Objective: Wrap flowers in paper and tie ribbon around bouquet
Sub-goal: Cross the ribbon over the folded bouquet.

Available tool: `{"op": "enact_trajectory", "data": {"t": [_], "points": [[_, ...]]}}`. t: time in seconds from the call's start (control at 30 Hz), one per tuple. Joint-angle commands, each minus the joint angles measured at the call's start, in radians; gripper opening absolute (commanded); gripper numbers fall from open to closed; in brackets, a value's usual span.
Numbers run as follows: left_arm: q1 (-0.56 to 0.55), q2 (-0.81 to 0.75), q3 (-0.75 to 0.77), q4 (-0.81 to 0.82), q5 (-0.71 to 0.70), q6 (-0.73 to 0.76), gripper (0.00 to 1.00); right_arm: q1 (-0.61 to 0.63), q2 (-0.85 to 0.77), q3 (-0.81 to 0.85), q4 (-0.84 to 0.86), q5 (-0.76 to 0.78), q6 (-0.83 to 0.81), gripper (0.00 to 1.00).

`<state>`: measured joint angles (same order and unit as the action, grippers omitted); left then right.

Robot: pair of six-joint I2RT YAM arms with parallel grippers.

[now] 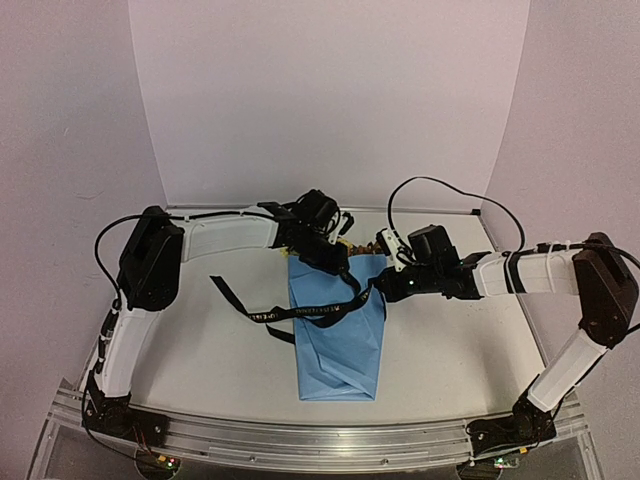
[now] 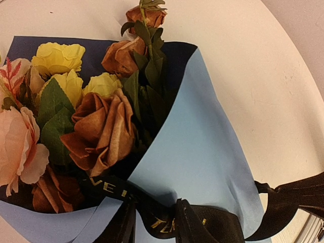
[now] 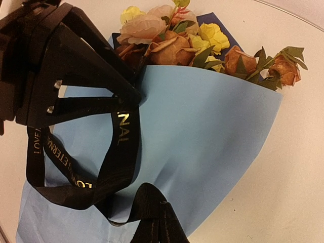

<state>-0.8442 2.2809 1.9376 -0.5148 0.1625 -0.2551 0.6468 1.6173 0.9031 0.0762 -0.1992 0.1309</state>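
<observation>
On a white table (image 1: 450,340), a black lettered ribbon (image 1: 310,313) is pinched by the closed right gripper (image 3: 158,225), over a light-blue paper bouquet (image 1: 340,350); the left gripper (image 3: 130,98) hold cannot be told.

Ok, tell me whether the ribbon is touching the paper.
Touching. Right wrist view shows the ribbon looped and twisted across the light-blue paper, partly resting on it.

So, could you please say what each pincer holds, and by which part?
The right pincer is shut on the ribbon beside the bouquet's right edge. Whether the left pincer grips the ribbon at its tips cannot be told.
</observation>
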Motion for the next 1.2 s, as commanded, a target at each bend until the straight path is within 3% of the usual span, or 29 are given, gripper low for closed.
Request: {"op": "enact_trajectory", "data": {"t": [0.0,0.2,0.5,0.7,0.93,1.17], "points": [[-0.015,-0.002,0.049,0.001,-0.021,0.025,0.17,0.007,0.003,0.038,0.044,0.02,0.007,0.0],[-0.025,-0.042,0.006,0.051,0.043,0.049,0.0,0.007,0.007,0.045,0.048,0.017,0.008,0.0],[-0.028,-0.118,-0.095,0.107,0.23,0.095,0.01,0.007,-0.014,0.026,0.091,0.023,0.015,0.0],[-0.02,-0.036,0.006,-0.023,0.423,0.159,0.03,0.006,-0.02,0.016,0.126,0.029,0.031,0.0],[0.01,0.013,0.033,-0.06,0.577,0.158,0.09,0.007,-0.02,0.012,0.15,0.042,0.052,0.0],[0.01,0.053,0.055,-0.137,0.649,0.205,0.13,0.006,0.014,0.03,0.17,0.06,0.086,0.0]]}}
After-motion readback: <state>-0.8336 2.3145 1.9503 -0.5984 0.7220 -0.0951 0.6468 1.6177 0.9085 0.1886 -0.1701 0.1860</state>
